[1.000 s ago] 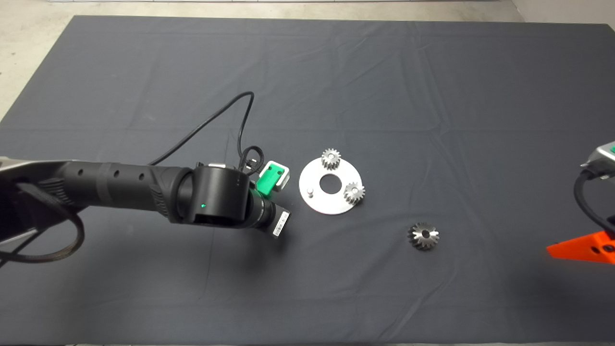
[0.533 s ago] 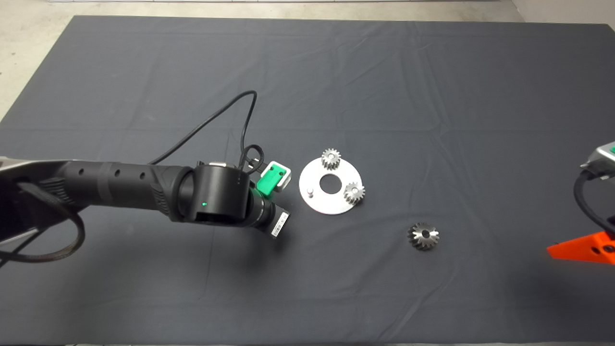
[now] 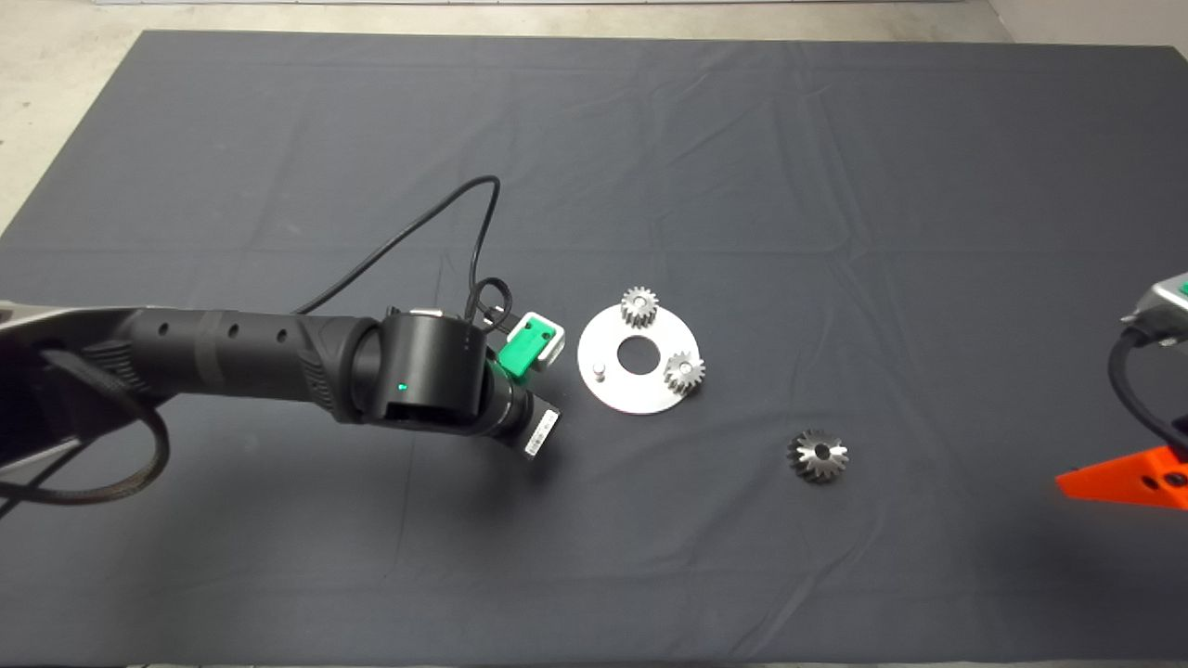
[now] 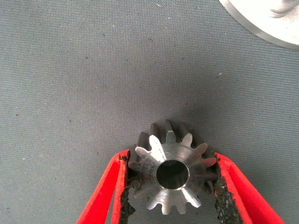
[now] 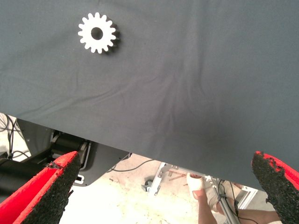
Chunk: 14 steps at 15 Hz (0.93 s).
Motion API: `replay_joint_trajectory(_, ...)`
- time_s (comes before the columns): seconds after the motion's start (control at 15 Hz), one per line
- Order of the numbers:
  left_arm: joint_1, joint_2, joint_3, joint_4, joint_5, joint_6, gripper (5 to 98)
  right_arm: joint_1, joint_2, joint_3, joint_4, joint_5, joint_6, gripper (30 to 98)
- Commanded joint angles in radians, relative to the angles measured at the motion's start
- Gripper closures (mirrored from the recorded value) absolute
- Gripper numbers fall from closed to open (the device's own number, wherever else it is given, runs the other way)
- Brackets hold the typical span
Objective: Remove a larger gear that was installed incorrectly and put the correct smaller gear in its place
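Observation:
My left gripper (image 4: 171, 156) is shut on the smaller gear (image 4: 172, 173), a bright spur gear with a round centre hole, held between the two black pads just above the mat. In the head view the left wrist (image 3: 527, 343) sits just left of the round silver plate (image 3: 620, 391), and the held gear is hidden under it. The plate carries two small gears (image 3: 639, 306) (image 3: 684, 372) and one bare peg (image 3: 600, 372). The larger gear (image 3: 818, 455) lies loose on the mat, right of the plate; it also shows in the right wrist view (image 5: 97, 32). My right gripper (image 5: 164, 158) waits open at the right edge.
The plate's rim shows in a corner of the left wrist view (image 4: 261, 23). A black cable (image 3: 418, 232) loops up from the left wrist. Beyond the mat's edge, the right wrist view shows floor, cables, a stand and a person's foot (image 5: 198, 186).
The left arm has shifted slightly toward the plate. The gears, the plate and the right arm have not moved.

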Motion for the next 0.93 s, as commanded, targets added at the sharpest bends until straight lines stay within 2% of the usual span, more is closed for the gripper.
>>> replay_joint_trajectory(0.0, -0.002, -0.003, -0.008, -0.006, 0.038, 0.01, 67.4, 0.016, -0.002, 0.004, 0.035, -0.029, 0.0, 31.6)
replay_joint_trajectory(0.13, -0.006, -0.001, -0.007, -0.01, 0.038, 0.01, 68.1, 0.016, -0.002, 0.004, 0.035, -0.029, 0.0, 31.6)
replay_joint_trajectory(0.4, -0.018, 0.018, 0.0, -0.058, 0.042, 0.01, 70.9, 0.017, -0.002, 0.004, 0.034, -0.031, 0.0, 31.6)
replay_joint_trajectory(0.53, -0.048, 0.03, -0.006, -0.061, 0.041, -0.001, 72.0, 0.017, -0.002, 0.004, 0.034, -0.031, 0.0, 31.6)
replay_joint_trajectory(0.67, -0.078, 0.057, -0.02, -0.067, 0.041, -0.035, 72.0, 0.018, -0.002, 0.004, 0.034, -0.031, 0.0, 31.6)
replay_joint_trajectory(0.73, -0.096, 0.067, -0.031, -0.087, 0.041, -0.059, 72.1, 0.018, -0.002, 0.004, 0.034, -0.031, 0.0, 31.6)
replay_joint_trajectory(0.87, -0.124, 0.118, -0.082, -0.137, 0.041, -0.07, 72.3, 0.017, -0.002, 0.004, 0.037, -0.032, 0.001, 31.6)
